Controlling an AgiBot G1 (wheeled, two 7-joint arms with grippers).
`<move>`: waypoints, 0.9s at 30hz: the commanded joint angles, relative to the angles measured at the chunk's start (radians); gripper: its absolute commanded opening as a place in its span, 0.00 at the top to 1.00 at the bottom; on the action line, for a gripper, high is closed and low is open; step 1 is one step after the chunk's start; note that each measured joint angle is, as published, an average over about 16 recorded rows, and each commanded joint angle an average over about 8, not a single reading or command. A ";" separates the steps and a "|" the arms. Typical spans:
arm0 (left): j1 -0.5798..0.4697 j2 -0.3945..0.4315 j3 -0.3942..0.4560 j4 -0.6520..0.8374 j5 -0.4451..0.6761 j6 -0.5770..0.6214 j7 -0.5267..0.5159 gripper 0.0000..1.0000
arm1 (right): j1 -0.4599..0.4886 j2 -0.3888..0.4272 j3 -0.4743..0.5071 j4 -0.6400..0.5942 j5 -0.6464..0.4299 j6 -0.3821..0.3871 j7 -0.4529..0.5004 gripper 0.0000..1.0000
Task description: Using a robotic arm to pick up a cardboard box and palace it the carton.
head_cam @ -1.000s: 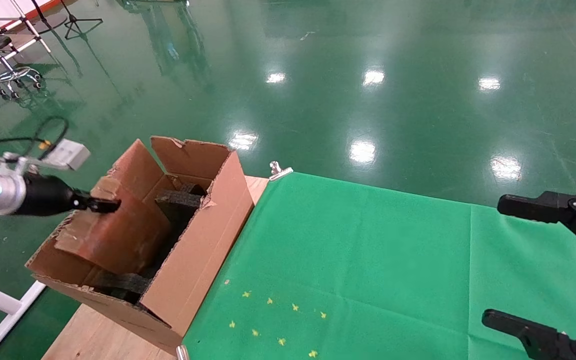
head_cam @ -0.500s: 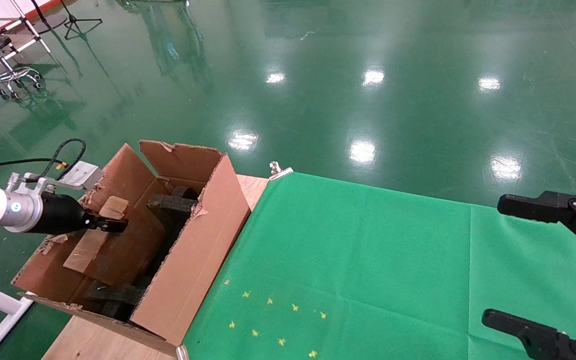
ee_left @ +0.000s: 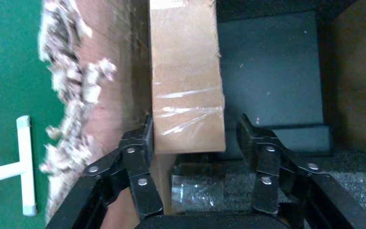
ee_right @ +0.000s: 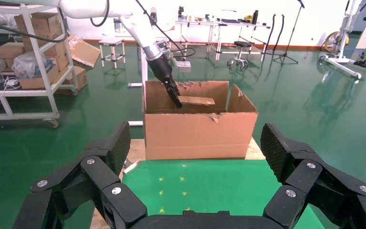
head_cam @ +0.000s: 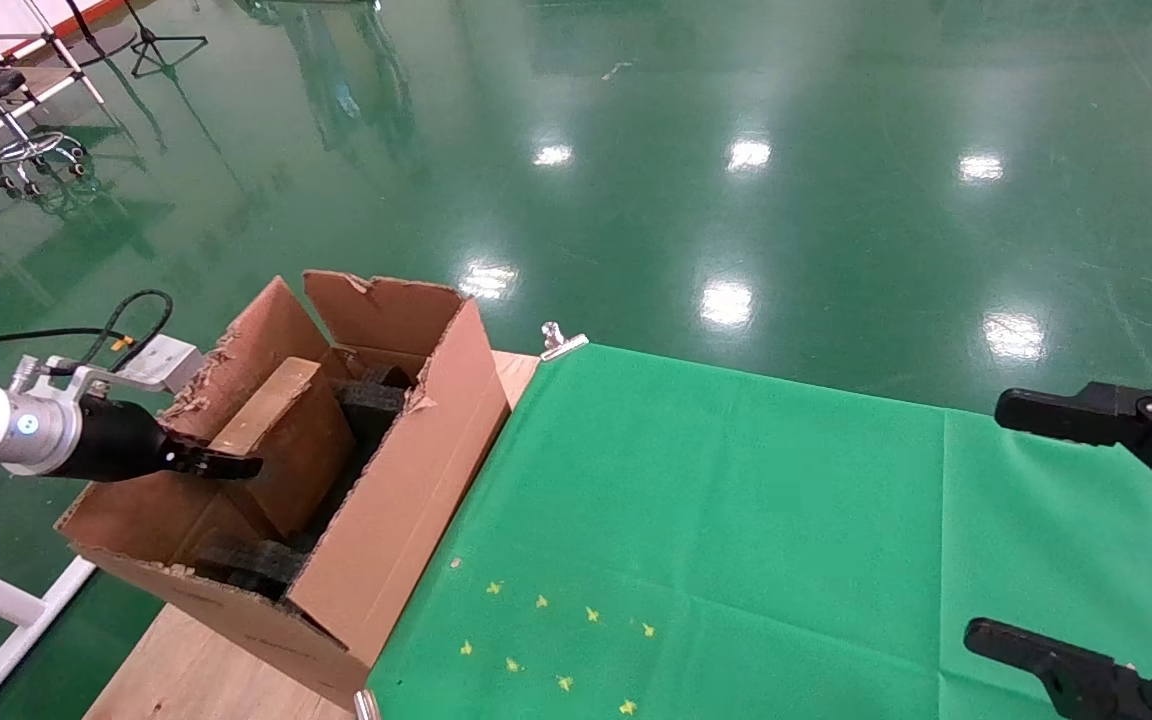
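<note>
box (head_cam: 286, 440) sits inside the carton (head_cam: 406, 480), tilted, leaning on the wall at 9 o'clock, one end up over the black foam (head_cam: 371, 395). our left gripper (ee_left: 198, 143) is about half open, fingers (ee_left: 140, 143) straddling the box end; no squeeze visible, one finger looks just touching its side. risks: retracting could snag that finger on the box or the ragged flap (head_cam: 206, 385) and drag the carton, which overhangs the table (head_cam: 166, 680) edge at 7 o'clock. box may also stay propped rather than flat. right gripper (ee_right: 198, 157) parked at 3 o'clock, wide.
</note>
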State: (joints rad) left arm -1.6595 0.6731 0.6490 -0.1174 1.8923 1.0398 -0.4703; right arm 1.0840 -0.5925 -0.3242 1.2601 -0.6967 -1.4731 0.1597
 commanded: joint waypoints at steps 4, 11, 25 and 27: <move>-0.005 -0.001 0.000 -0.007 -0.001 0.001 -0.001 0.00 | 0.000 0.000 0.000 0.000 0.000 0.000 0.000 0.00; -0.055 -0.021 -0.010 -0.057 -0.013 0.038 0.005 0.00 | 0.000 0.000 0.000 0.000 0.000 0.000 0.000 0.00; -0.115 -0.107 -0.068 -0.355 -0.120 0.216 -0.013 0.00 | 0.000 0.000 0.000 0.000 0.000 0.000 0.000 0.00; -0.116 -0.112 -0.068 -0.377 -0.122 0.224 -0.019 0.00 | 0.000 0.000 0.000 0.000 0.000 0.000 0.000 0.00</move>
State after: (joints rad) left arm -1.7740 0.5661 0.5821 -0.4711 1.7735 1.2546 -0.4812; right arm 1.0841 -0.5923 -0.3244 1.2597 -0.6964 -1.4728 0.1595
